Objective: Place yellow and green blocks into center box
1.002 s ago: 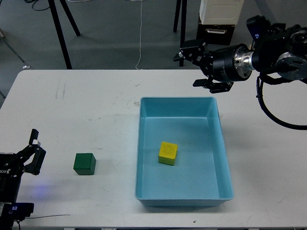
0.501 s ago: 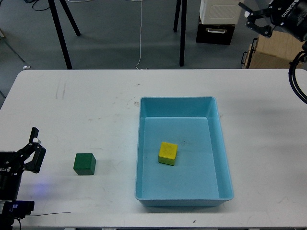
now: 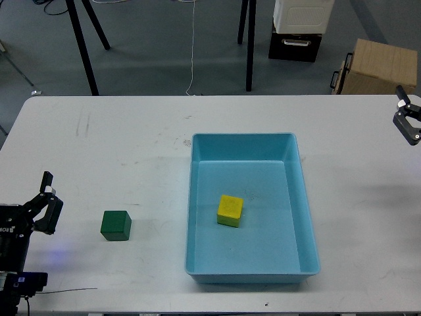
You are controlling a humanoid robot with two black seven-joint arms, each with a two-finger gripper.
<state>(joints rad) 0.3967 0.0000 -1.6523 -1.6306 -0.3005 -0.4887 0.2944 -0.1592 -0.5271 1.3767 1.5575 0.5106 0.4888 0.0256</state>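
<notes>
Half done: the small yellow cube block (image 3: 230, 210) lies inside the light blue plastic box (image 3: 197, 217); the dark green cube block (image 3: 116, 225) waits on the white table (image 3: 118, 151), left of it. Left gripper (image 3: 46, 209) spread, empty; right gripper (image 3: 409, 124) unclear

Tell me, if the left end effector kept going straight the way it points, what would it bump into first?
Likely nothing: the left end effector points up the bare table, and the green block sits off to its right.

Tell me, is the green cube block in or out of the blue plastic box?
Out. The green cube block sits on the white table, left of the blue plastic box.
</notes>
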